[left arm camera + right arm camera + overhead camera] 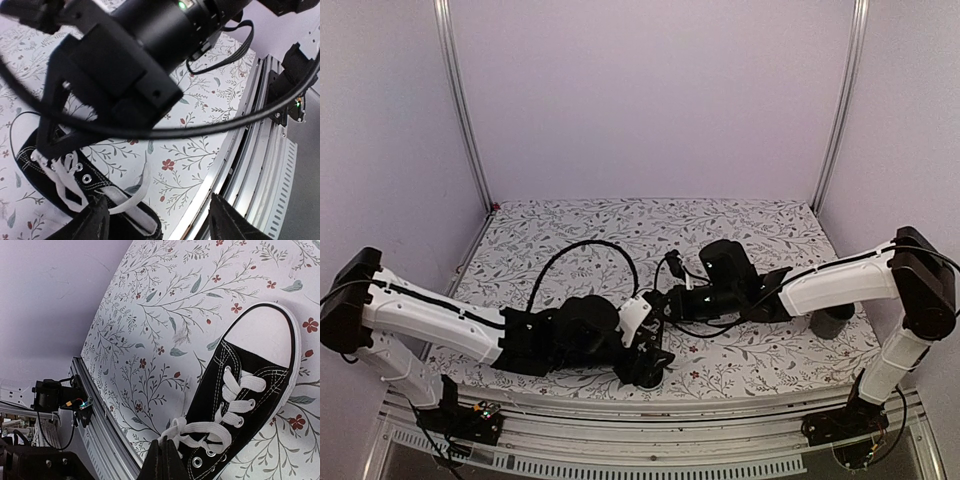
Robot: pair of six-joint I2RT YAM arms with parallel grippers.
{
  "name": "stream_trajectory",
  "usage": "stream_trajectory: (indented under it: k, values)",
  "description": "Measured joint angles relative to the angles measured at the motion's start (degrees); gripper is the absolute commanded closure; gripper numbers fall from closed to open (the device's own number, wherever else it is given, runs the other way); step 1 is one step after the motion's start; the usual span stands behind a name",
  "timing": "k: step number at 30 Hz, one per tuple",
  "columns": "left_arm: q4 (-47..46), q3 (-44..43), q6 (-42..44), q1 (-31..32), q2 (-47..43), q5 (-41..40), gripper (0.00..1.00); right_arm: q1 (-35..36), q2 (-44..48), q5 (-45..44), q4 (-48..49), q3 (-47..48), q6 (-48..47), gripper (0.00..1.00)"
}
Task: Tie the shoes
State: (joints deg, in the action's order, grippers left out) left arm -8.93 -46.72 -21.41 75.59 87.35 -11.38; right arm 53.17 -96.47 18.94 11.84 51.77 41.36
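Black canvas sneaker [250, 385], just one; left gripper [159, 202] gapes wide, right gripper [162, 452] pinched closed.

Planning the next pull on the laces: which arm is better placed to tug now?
Probably right. The right gripper is shut with its tips at the white lace on the sneaker; the left gripper stands open, gripping nothing.

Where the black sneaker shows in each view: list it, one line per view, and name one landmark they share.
Top external: the sneaker sits low centre, largely covered, its white toe cap showing.
Left wrist: the sneaker is lower left, eyelets and laces facing up.
Right wrist: the sneaker is lower right, toe cap toward the upper right.
Shared landmark: the metal rail along the table's near edge.
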Motion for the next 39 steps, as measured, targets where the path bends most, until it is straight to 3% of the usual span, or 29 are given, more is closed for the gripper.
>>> stream_trajectory:
  k: [6,13,16,22,31,36,39]
  values:
    - [0.6,7.5,-2.2,-2.6,-10.1,-0.4,0.28,0.0,2.6,-0.5,0.2,-1.1,0.3,0.98]
    - [-4.9,15.6,-5.3,-15.8,-19.0,6.1,0.25,0.0,3.4,-0.7,0.2,-1.7,0.9,0.98]
    - [-8.0,16.6,-5.8,-19.2,-17.4,11.1,0.25,0.0,3.4,-0.6,0.2,-1.7,1.0,0.98]
    - [-14.1,16.3,-5.2,-20.0,-10.1,19.3,0.24,0.0,3.4,0.1,0.8,-1.7,1.2,0.98]
    - [-19.3,13.4,-2.9,-20.6,-1.6,23.5,0.24,0.0,3.4,2.7,1.9,-1.7,1.3,0.98]
    - [-21.2,11.7,-1.5,-21.2,1.8,25.4,0.27,0.0,3.4,4.1,2.6,-1.7,1.3,0.98]
    - [-21.9,10.7,-0.6,-21.3,3.3,26.5,0.35,0.0,3.4,4.5,2.8,-1.7,1.3,0.98]
